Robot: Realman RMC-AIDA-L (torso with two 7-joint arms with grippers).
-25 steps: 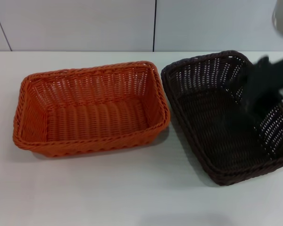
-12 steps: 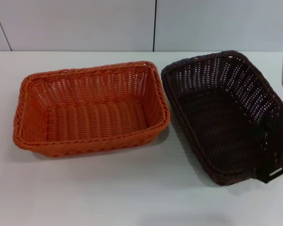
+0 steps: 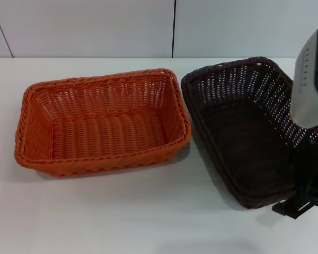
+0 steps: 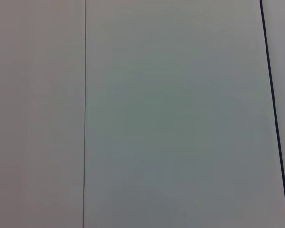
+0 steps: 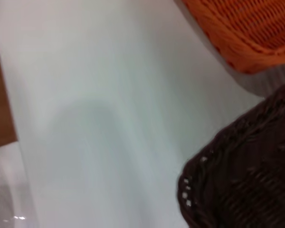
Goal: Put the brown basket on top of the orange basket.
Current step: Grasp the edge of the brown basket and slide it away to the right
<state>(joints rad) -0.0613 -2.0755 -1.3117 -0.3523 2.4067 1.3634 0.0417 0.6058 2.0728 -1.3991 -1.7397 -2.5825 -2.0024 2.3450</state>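
The orange basket (image 3: 103, 121) stands empty on the white table, to the left. The brown basket (image 3: 246, 129) stands empty beside it to the right, a narrow gap between them. My right gripper (image 3: 302, 198) is low at the brown basket's near right corner, by the rim, with its grey forearm (image 3: 312, 79) above the basket's right side. The right wrist view shows a corner of the brown basket (image 5: 247, 180) and a corner of the orange basket (image 5: 242, 28). My left gripper is out of view.
The white table (image 3: 148, 222) stretches in front of both baskets. A pale wall with a dark seam (image 3: 174, 26) rises behind. The left wrist view shows only a plain pale surface (image 4: 171, 114). A brown strip (image 5: 0, 99) shows beyond the table edge.
My right gripper has moved from over the brown basket's far right side toward me and down to its near right corner. Both baskets stay in place.
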